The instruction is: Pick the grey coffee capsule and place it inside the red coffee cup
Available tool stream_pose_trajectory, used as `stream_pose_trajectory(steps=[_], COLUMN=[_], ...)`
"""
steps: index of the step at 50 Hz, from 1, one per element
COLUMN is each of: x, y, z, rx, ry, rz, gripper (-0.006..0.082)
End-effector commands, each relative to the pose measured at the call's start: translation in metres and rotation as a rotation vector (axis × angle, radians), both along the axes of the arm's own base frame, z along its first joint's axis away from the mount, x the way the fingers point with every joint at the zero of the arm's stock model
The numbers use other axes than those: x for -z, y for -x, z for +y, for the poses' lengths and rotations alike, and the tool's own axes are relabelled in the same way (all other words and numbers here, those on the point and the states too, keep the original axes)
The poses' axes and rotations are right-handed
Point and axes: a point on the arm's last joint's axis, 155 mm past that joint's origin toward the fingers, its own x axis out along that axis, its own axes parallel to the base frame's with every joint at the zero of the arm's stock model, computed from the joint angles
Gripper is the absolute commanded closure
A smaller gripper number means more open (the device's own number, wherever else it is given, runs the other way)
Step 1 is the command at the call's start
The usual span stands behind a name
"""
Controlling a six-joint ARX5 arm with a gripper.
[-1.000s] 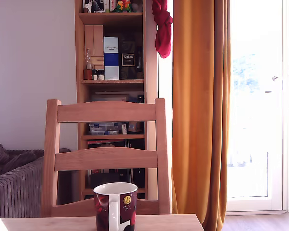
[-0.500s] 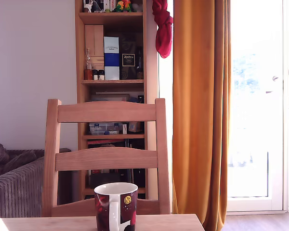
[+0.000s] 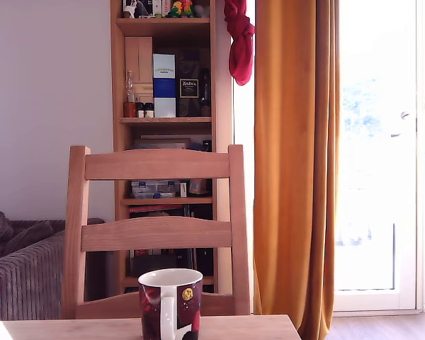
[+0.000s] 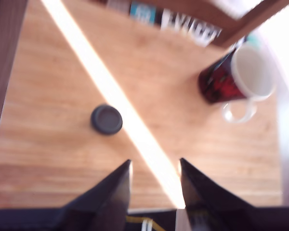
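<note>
Dark grey and round, the coffee capsule (image 4: 106,119) lies flat on the wooden table (image 4: 53,96), and I see it only in my wrist view. The exterior view does not show it at all. My gripper (image 4: 155,168) hangs above the table with its two dark fingers (image 4: 116,185) spread apart and nothing between them. The capsule sits a little ahead of the fingertips and off to one side, not touching them. A bright stripe of sunlight crosses the wood just beside it.

The red coffee cup (image 3: 170,304) stands upright at the table's edge, well apart from the capsule. Its white inside looks bare in the wrist view.

Only the exterior view shows me the room: a wooden chair (image 3: 156,234) behind the cup, a bookshelf (image 3: 166,106), an orange curtain (image 3: 295,163), and a grey sofa (image 3: 21,276) on the exterior view's left.
</note>
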Motion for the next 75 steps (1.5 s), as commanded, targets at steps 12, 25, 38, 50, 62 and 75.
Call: stream_pose_trajectory(steps=[12, 25, 38, 50, 62, 75], x=[0.031, 0.051, 0.079, 0.091, 0.104, 0.106], y=[-0.005, -0.014, -0.019, -0.029, -0.030, -0.028], z=[-0.003, -0.003, -0.005, -0.013, -0.016, -0.010], rx=[0.061, 0.066, 0.090, 0.120, 0.141, 0.134], ry=[-0.057, -0.073, -0.086, -0.106, -0.130, -0.163], rz=[0.125, 0.154, 0.203, 0.230, 0.302, 0.339], gripper=[-0.0028, -0.0028, -0.0028, -0.0028, -0.0026, -0.0022])
